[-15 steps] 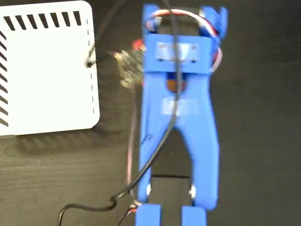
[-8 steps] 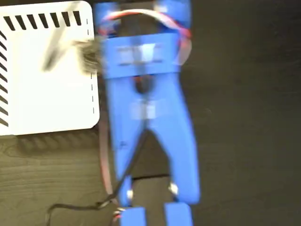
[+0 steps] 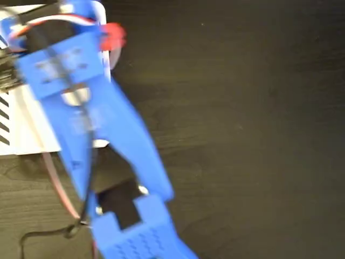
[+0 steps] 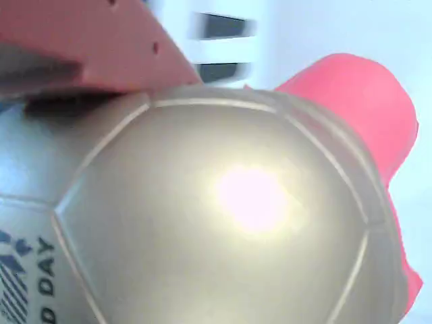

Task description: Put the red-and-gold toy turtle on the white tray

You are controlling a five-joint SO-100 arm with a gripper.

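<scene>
The turtle is filling nearly the whole wrist view: its gold shell is showing raised seams, a bright glare spot near the middle and dark printed letters at the lower left edge. A red part of the turtle is sticking out at the upper right, and white tray surface with a dark stripe is lying behind it. A reddish finger is pressing against the top of the shell — the gripper is grasping the turtle.

In the fixed view, a small red part of the turtle is showing at the upper end of the blue arm, beside the right edge of the tray. The arm is blurred and is slanting from the bottom centre up to the top left, covering most of the tray; only the tray's lower left portion with black stripes is showing. The gripper's fingers are hidden here. The table is dark wood — a black cable is lying at the lower left.
</scene>
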